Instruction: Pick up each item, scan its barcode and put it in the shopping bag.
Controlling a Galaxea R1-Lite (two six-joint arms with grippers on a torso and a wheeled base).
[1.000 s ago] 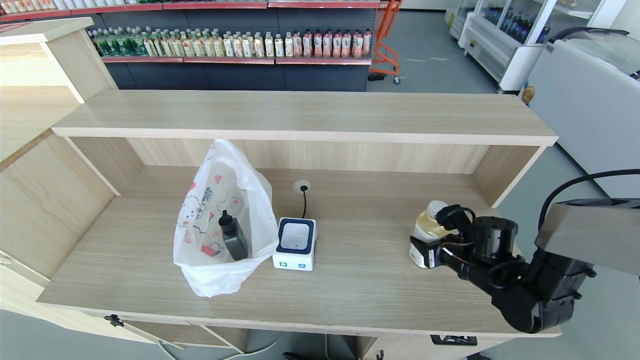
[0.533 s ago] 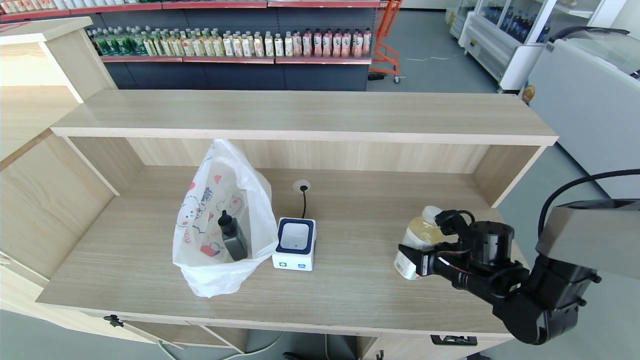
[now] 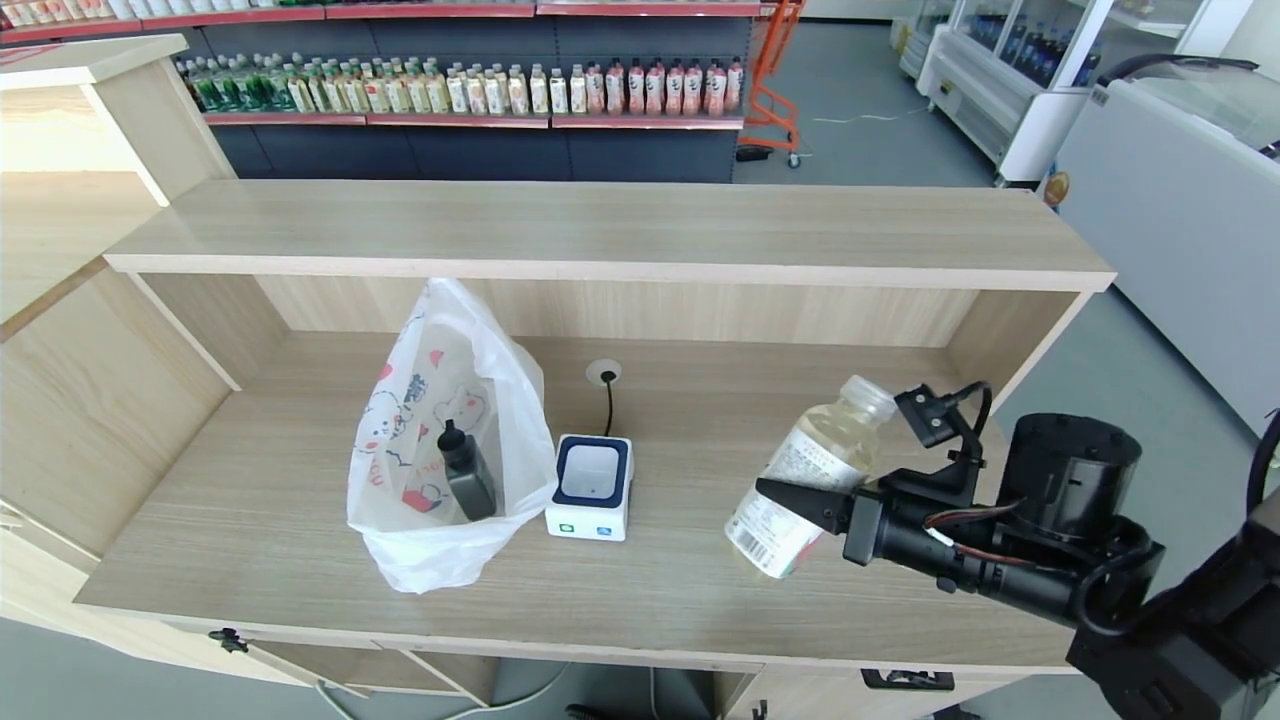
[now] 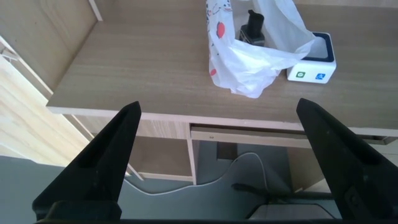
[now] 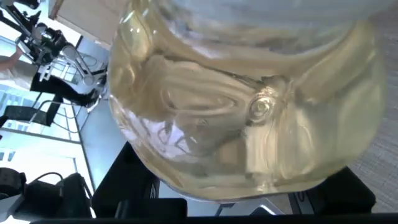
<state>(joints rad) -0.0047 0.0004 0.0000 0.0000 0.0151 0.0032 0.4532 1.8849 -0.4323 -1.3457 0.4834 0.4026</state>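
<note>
Worktop [image 3: 300,520]: pale wood-grain counter surface, walled at the back and both sides, with a raised ledge [image 3: 600,225] along the back.
Right gripper [image 3: 800,497]: over the right half of the worktop, clamped across the lower body of the clear bottle.
Clear bottle [image 3: 835,440]: pale yellowish liquid, white cap, printed label. It is tilted, cap towards the back right corner, base towards the front edge. A barcode shows on the label near the base. It sits between the scanner and the right edge, well apart from both. The right wrist view shows its upper body close up [image 5: 249,112].
Left gripper [image 4: 217,106]: out in front of the front edge, off the worktop, fingers spread wide, nothing between them.
Shopping bag [image 3: 430,440]: white plastic with cartoon prints, standing open on the left half, just beside the scanner [image 4: 249,62].
Dark bottle [image 3: 467,475]: upright inside the shopping bag [image 4: 254,28].
Scanner [image 3: 592,485]: small white box with a dark-framed window on top, near the centre [image 4: 314,59].
Cable [image 3: 608,400]: black, running from the scanner back to a round port in the worktop.
</note>
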